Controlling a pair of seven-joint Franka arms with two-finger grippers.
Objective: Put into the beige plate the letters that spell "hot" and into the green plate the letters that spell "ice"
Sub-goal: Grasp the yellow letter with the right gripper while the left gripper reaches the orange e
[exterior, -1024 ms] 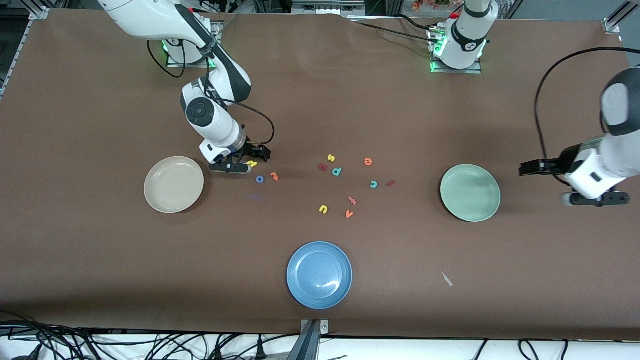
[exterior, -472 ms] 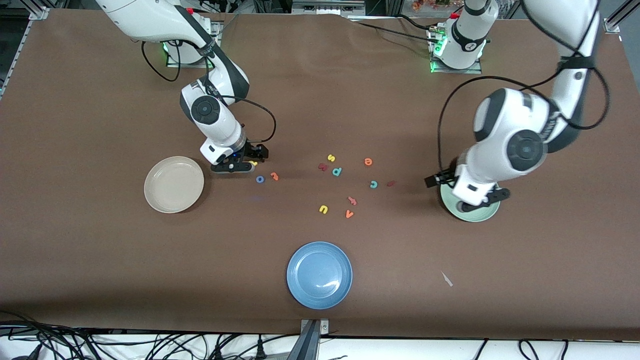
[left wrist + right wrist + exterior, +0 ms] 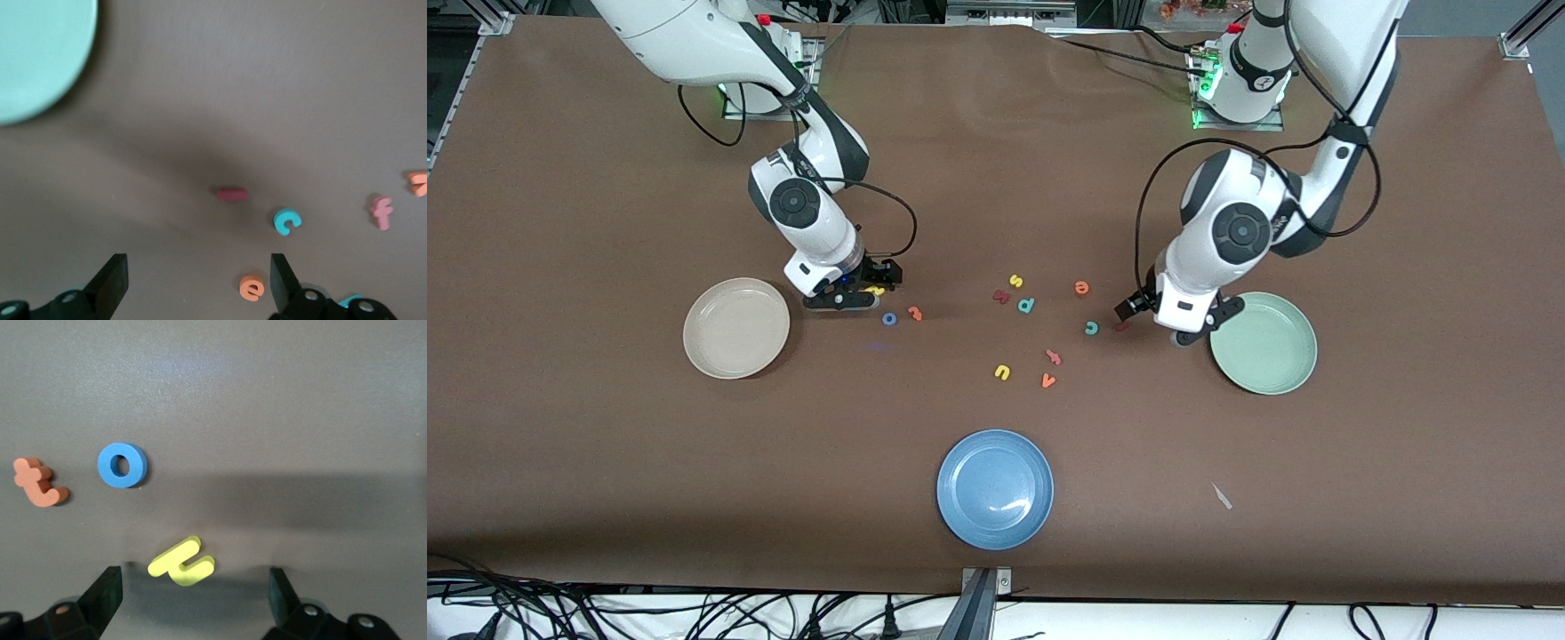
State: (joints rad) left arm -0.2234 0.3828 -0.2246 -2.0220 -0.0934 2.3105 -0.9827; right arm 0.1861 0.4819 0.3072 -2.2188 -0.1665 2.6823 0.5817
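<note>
Both arms are at work on the bench (image 3: pixel 605 498). The right end effector (image 3: pixel 852 296) stands low with its fingers (image 3: pixel 100 597) spread wide around the yellow h (image 3: pixel 181 563); the blue o (image 3: pixel 889 318) and the orange t (image 3: pixel 915 313) lie just beside it at about four o'clock in the front view, and the beige plate (image 3: pixel 703 356) sits near at eight o'clock, empty. To grip well, I judge it should go straight down and close across the h's stem without nudging the o. The left end effector (image 3: pixel 1172 327) hangs over the bench between the green plate (image 3: pixel 1294 378) and the dark red i (image 3: pixel 232 194), its fingers (image 3: pixel 115 280) wide apart with nothing between them; it should centre over the i before descending, since the teal c (image 3: pixel 287 221) lies just beside it. The orange e (image 3: pixel 1081 286) rests at about eleven o'clock from the c in the front view. The front view alone shows both plates empty and the blue plate (image 3: pixel 1040 524); the wrist views alone show the finger gaps and that the h lies tilted.
</note>
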